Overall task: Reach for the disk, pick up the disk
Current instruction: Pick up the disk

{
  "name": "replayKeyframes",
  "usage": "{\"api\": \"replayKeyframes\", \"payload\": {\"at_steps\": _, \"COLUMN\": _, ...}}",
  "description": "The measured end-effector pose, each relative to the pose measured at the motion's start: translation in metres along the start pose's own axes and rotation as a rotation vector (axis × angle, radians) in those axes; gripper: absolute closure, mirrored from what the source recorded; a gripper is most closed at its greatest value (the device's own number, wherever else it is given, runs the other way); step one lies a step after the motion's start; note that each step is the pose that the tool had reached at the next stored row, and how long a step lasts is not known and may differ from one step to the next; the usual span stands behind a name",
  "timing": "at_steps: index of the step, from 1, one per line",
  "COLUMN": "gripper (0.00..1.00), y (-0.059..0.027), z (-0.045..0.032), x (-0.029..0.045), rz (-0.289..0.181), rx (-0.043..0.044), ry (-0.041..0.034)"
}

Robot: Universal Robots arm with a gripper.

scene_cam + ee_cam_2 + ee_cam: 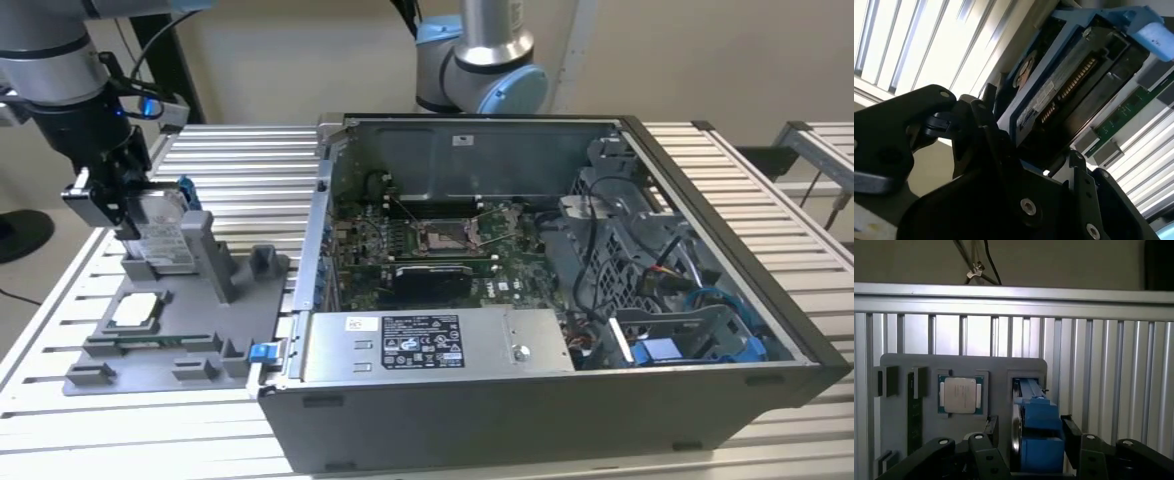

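Hard drive (163,228) stands on edge in fixture tray (200,312), 9 o'clock of computer case (534,420), flanks presented; end effector (1030,435) straddles it, clamping cannot be told.

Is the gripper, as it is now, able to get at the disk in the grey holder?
Probably yes. The gripper hangs right at the disk, which stands on edge in the grey holder with its upper part exposed. Nothing shows between them to block the way.
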State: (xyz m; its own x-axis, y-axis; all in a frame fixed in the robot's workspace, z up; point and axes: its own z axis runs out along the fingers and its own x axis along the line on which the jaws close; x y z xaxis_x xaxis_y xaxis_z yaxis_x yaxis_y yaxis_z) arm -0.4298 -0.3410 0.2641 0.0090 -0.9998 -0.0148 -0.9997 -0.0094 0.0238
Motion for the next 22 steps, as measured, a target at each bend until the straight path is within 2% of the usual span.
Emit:
{"api": "replayKeyframes", "payload": {"at_steps": 3, "gripper": 0.00, "y": 0.0000, "z": 0.0001, "x": -0.0001, "rz": 0.000, "rx": 0.0001, "ry": -0.0001}}
{"api": "replayKeyframes", "payload": {"at_steps": 4, "gripper": 1.00, "y": 0.0000, "z": 0.0002, "x": -0.0001, "rz": 0.000, "rx": 0.0003, "ry": -0.0001}}
{"api": "replayKeyframes", "payload": {"at_steps": 17, "gripper": 1.00, "y": 0.0000, "z": -0.0008, "x": -0.0001, "rz": 0.000, "rx": 0.0006, "ry": -0.0003}}
{"api": "replayKeyframes", "payload": {"at_steps": 18, "gripper": 1.00, "y": 0.0001, "z": -0.0033, "x": -0.0001, "rz": 0.000, "rx": 0.0006, "ry": -0.0002}}
{"api": "replayKeyframes", "payload": {"at_steps": 22, "gripper": 1.00, "y": 0.0005, "z": -0.0212, "x": -0.0004, "rz": 0.000, "rx": 0.0003, "ry": -0.0002}}
